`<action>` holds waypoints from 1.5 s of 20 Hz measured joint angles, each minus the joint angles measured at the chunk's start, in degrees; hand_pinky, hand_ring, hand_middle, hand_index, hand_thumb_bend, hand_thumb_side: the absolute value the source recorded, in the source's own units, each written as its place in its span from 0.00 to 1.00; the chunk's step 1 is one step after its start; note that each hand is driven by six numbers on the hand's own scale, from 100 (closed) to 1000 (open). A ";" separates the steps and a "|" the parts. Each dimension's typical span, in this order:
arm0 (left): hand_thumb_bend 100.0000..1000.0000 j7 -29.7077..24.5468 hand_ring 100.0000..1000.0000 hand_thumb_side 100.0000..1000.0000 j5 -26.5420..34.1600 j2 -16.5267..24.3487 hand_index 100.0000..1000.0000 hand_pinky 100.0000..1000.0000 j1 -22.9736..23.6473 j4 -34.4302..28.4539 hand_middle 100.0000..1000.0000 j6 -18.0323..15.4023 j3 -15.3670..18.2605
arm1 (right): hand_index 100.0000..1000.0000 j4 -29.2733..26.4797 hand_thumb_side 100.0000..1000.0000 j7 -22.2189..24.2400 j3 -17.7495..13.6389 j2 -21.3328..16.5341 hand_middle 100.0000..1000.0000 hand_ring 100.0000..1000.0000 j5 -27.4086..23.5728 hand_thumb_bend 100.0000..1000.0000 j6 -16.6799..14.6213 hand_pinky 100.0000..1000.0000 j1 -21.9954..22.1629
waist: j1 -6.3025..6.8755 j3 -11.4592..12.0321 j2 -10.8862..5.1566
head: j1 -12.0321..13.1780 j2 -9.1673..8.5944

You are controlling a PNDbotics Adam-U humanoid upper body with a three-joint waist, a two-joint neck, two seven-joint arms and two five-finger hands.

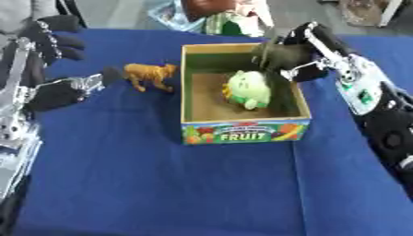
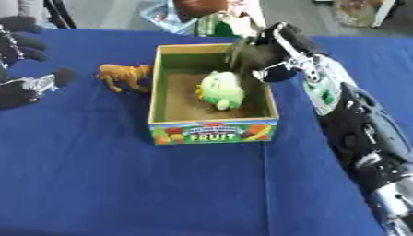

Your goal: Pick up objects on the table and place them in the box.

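Observation:
A cardboard box (image 1: 244,131) with a "FRUIT" label on its front stands mid-table. A light green plush toy (image 1: 246,87) lies inside it on the brown floor. An orange-brown toy animal (image 1: 150,75) stands on the blue cloth just left of the box's back left corner. My right hand (image 2: 256,54) hangs over the box's back right corner, above and behind the green toy, nearly closed with curled fingers and nothing in it. My left hand (image 1: 52,94) is open at the left edge, its fingers spread, a short way left of the toy animal.
The blue tablecloth (image 1: 161,184) covers the whole table in front of the box. Beyond the far edge sits some clutter (image 1: 222,18) in white, green and brown. My right forearm (image 2: 355,124) runs along the right side of the box.

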 measured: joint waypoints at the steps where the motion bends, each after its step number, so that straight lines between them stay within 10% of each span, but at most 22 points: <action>1: 0.84 -0.03 0.60 0.17 0.03 -0.03 0.76 0.57 -0.03 0.00 0.64 0.02 -0.07 | 0.55 0.02 0.00 -0.42 -0.01 0.23 0.39 0.35 0.66 0.34 0.12 0.20 0.00 | 0.00 0.01 0.00 | -0.05 0.00; 30: 0.84 -0.16 0.60 0.17 0.05 -0.38 0.75 0.57 0.54 0.18 0.64 -0.01 -0.17 | 0.54 -14.07 0.00 4.57 6.84 -0.39 0.39 0.36 1.14 0.33 -1.60 0.21 -1.82 | -0.88 -0.56 -0.44 | 0.61 0.09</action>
